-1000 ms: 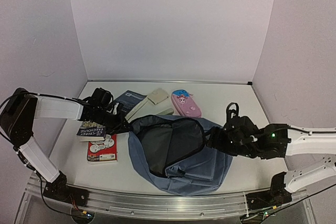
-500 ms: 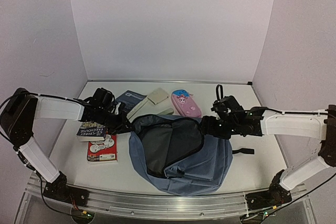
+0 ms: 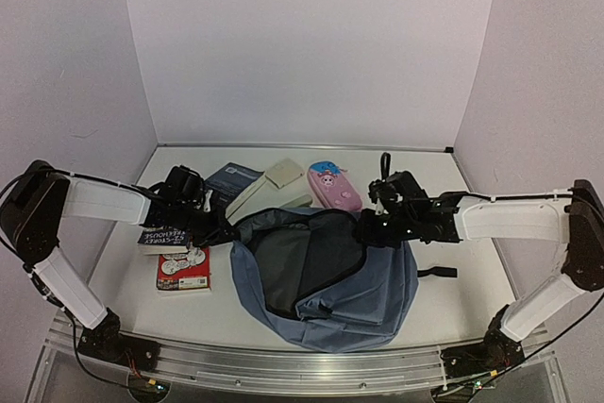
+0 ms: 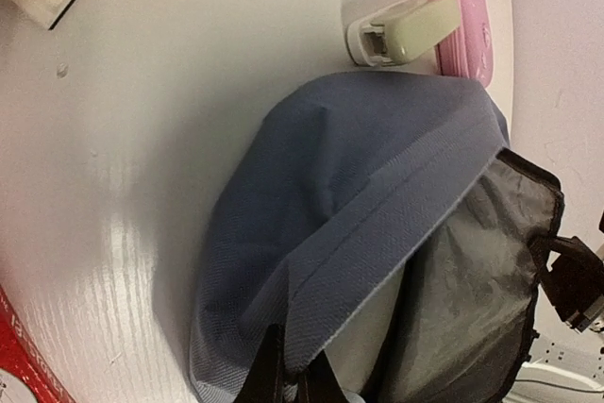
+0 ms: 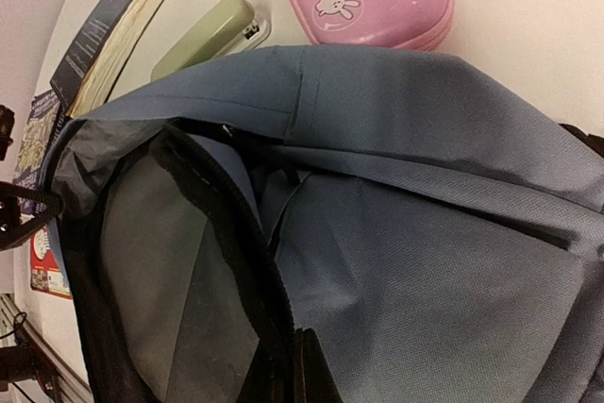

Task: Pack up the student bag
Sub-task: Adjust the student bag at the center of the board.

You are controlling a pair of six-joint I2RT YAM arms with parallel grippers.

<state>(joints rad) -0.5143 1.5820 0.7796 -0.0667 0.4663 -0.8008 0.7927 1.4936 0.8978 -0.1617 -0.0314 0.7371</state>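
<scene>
1. Has the student bag (image 3: 330,294) slumped on the white surface (image 3: 444,309), lower centre of the top view, mouth gaping, dark lining showing
2. Pinches the mouth's left edge with the left hand (image 3: 225,231), fingers closed tight on the blue hem
3. Grips the mouth's right edge with the right hand (image 3: 363,230), fingers closed on the black-trimmed rim
4. Shows a pink case (image 3: 333,186) and a pale green stapler (image 5: 203,37) just above the bag in the frame, and a red book (image 3: 184,266) to its left
</scene>
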